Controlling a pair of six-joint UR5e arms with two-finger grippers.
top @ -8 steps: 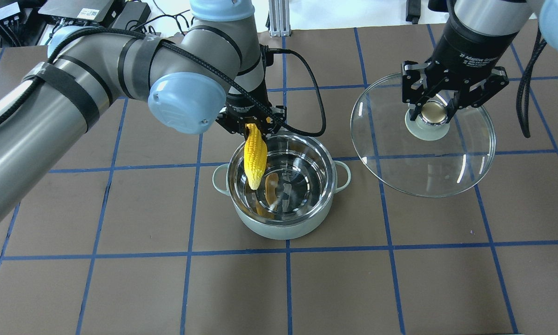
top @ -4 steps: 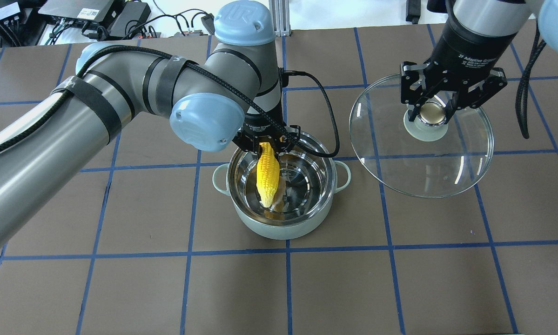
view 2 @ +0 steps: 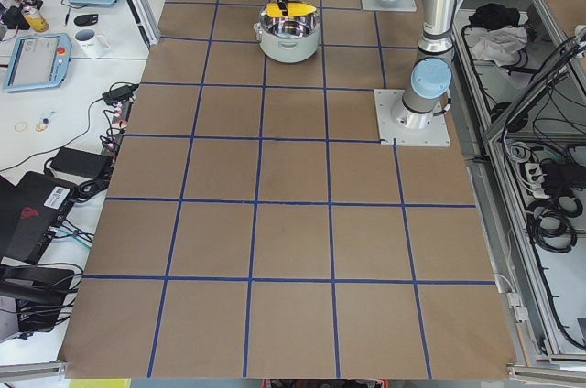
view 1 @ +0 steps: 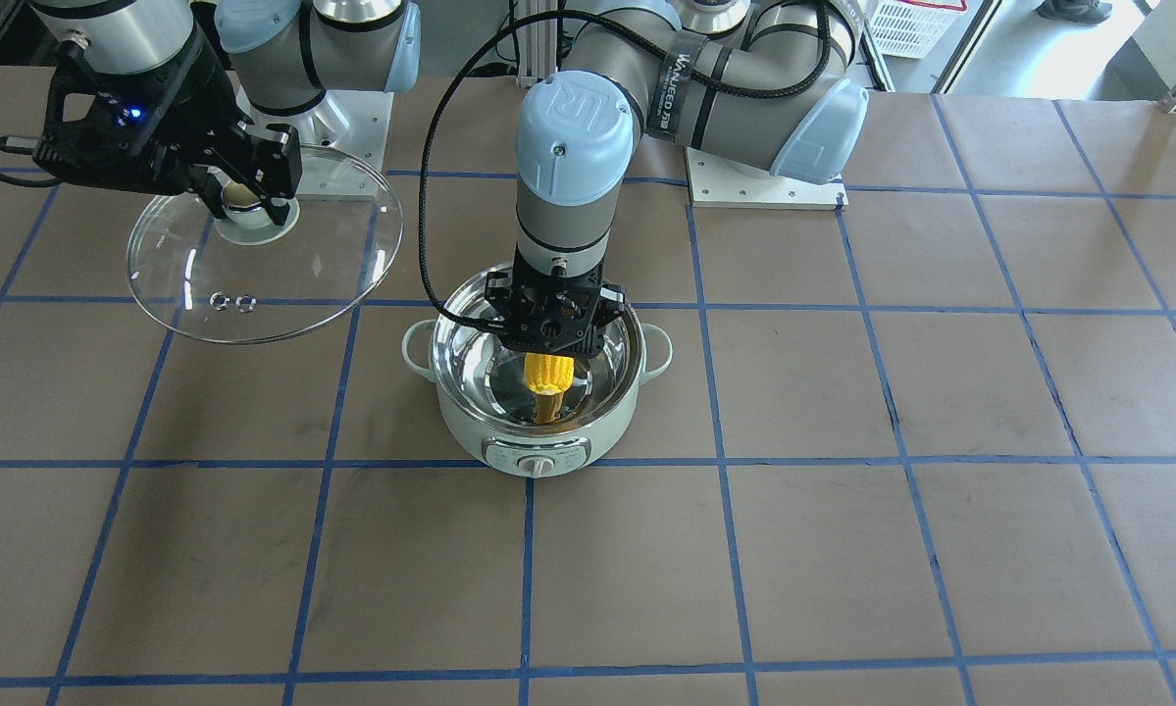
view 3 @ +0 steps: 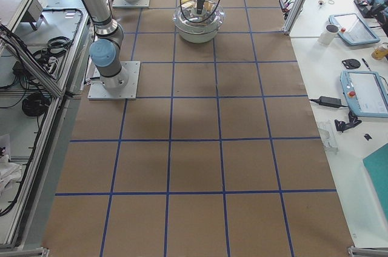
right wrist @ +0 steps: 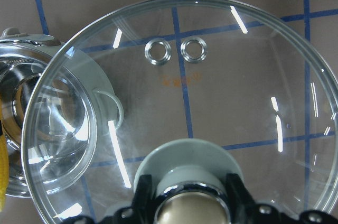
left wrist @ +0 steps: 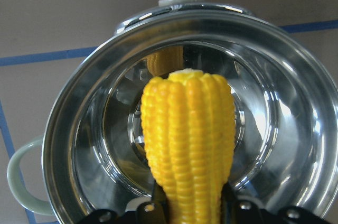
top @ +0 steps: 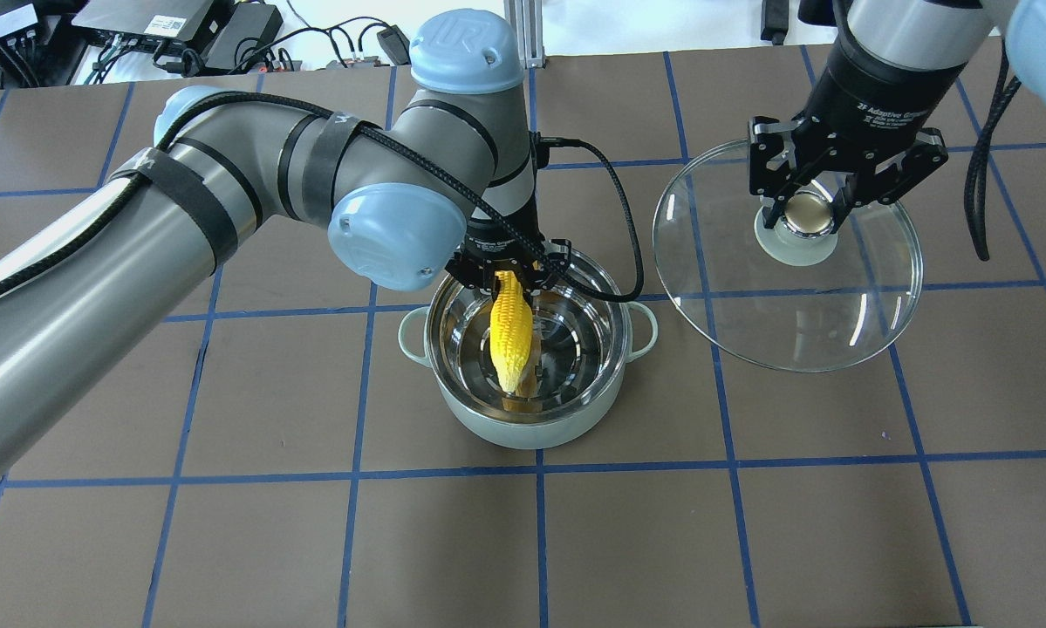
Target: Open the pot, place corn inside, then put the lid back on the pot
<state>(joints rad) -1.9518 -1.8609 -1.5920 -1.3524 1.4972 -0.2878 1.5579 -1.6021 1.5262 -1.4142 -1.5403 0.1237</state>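
Observation:
The mint-green pot (top: 531, 426) stands open at the table's middle, its steel inside bare; it also shows in the front view (view 1: 470, 436). My left gripper (top: 507, 277) is shut on the yellow corn (top: 511, 330), held tip down over the pot's inside. The corn also shows in the front view (view 1: 548, 373) and the left wrist view (left wrist: 187, 145). My right gripper (top: 803, 214) is shut on the knob of the clear glass lid (top: 793, 305), held above the table to the pot's right. The lid shows in the front view (view 1: 264, 279) and the right wrist view (right wrist: 222, 92).
Brown table cover (top: 226, 523) with a blue tape grid. The arm bases are bolted at the far side (view 1: 764, 191). Cables and electronics (top: 174, 26) lie beyond the table's back edge. Side tables with tablets and mugs (view 3: 357, 30) stand off the table.
My left arm has carried the corn rightward and lower, from the pot's back-left rim to over its middle. The right gripper holds the lid almost still.

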